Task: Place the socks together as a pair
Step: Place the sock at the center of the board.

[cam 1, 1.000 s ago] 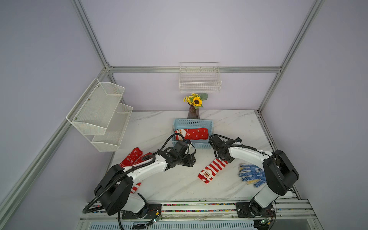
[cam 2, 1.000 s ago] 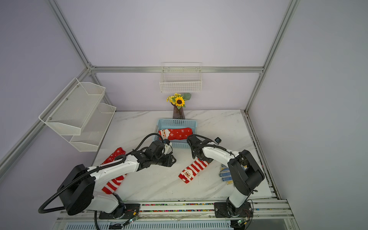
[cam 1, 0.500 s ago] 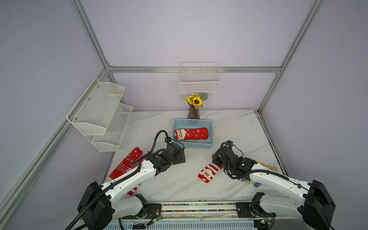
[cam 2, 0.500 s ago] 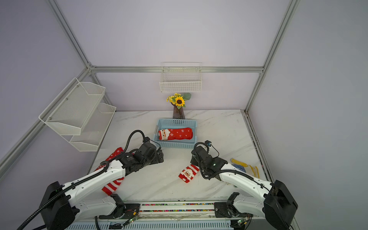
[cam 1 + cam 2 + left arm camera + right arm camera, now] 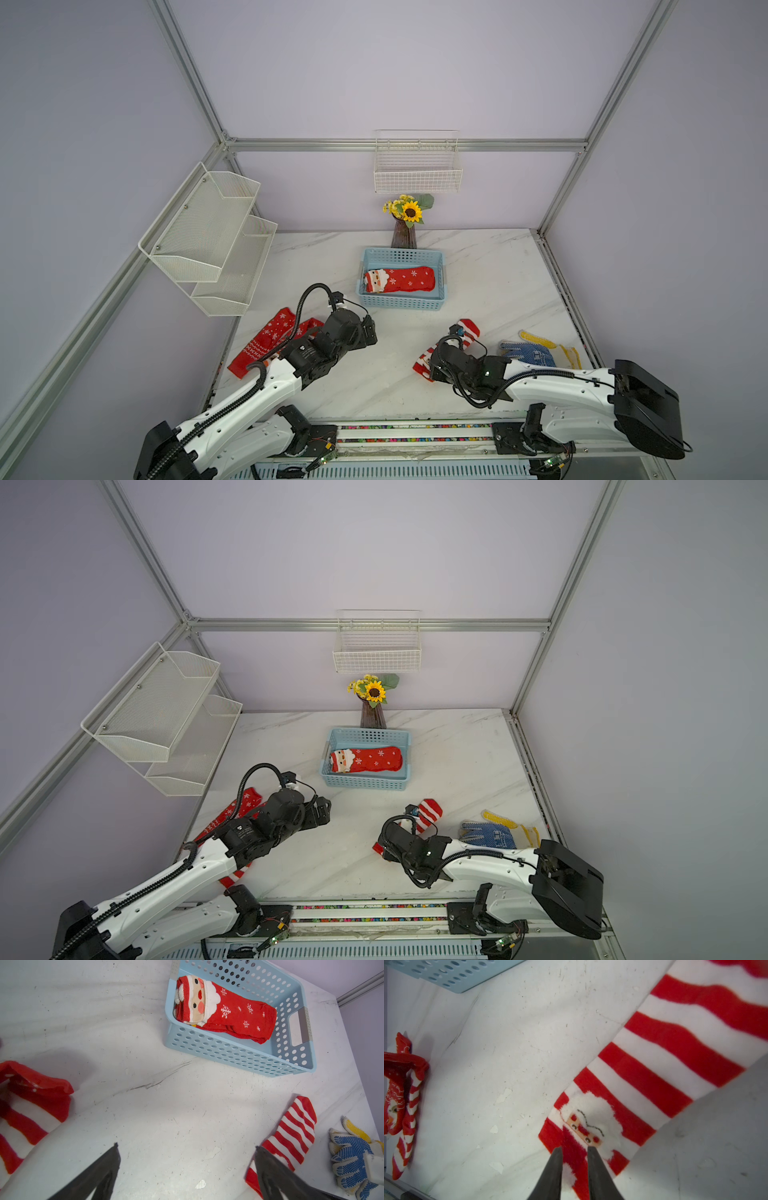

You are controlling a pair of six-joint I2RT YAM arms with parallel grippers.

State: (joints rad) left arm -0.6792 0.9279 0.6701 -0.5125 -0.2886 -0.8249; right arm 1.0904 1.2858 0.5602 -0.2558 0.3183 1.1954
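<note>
A: Where's the L gripper (image 5: 187,1147)?
B: Over the bare white marble tabletop (image 5: 478,270), front-L of the light-blue perforated plastic basket (image 5: 401,305). Jaws are wide apart w/ nothing btwn them.
A: And the R gripper (image 5: 574,1148)?
B: Front-R of the basket, down at the cuff end of the red-and-white striped knit sock (image 5: 664,1053) w/ a Santa face. Jaws are nearly together, w/ only a thin gap. The sock's red hat patch shows in that gap. Can't tell if the fabric's actually pinched.
A: How does that sock lie?
B: Flat on the tabletop, toe end nearer the basket but not touching it. In both top views the R arm covers most of it.
A: Other socks?
B: A red snowflake knit sock (image 5: 234,1016) w/ a Santa head lies lengthwise inside the basket, Santa end at the basket's L. More red layers show under it. Front-L of the basket, well apart from it, lie a flat red snowflake-pattern sock (image 5: 270,338) and a second striped sock (image 5: 409,1115). They're side by side, touching, partly under the L arm.
A: Anything else?
B: Blue-and-yellow dotted work gloves (image 5: 532,353) lie front-R of the basket, just past the striped sock. A dark vase (image 5: 403,239) w/ a sunflower stands directly behind the basket.
</note>
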